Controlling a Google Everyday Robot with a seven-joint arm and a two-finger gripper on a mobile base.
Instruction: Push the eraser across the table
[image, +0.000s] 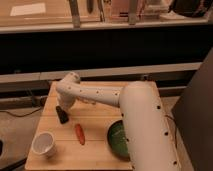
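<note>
The light wooden table stands below a dark counter. My white arm reaches from the lower right across the table, bends at the far left and points down. My gripper is at the table's left side, low over the wood. A small black shape, the eraser, lies on the table right at the gripper's tip. I cannot tell where the gripper ends and the eraser begins, nor whether they touch.
An orange carrot-like stick lies just right of and in front of the eraser. A white cup stands at the front left corner. A green bowl sits at the front, partly behind my arm.
</note>
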